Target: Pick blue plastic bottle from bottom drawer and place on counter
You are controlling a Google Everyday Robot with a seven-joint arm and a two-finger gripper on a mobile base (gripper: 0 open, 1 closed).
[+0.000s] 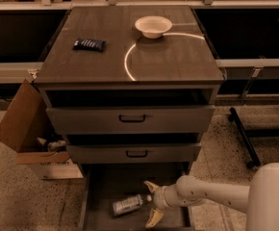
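Just beside one blue plastic bottle (128, 204), one end effector (151, 203) sits spread apart.

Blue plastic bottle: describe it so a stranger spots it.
In the cabinet's open bottom drawer, the blue plastic bottle lies on its side, cap toward the open gripper. It's the only pale-labelled bottle; the packet and bowl sit on the counter.

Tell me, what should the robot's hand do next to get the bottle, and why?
Probably slide the gripper a little closer to the blue plastic bottle, then close. Its fingers are spread open, and only the bottle's white cap end seems to reach between them. The bottle lies on its side on the floor of the bottom drawer, not gripped yet.
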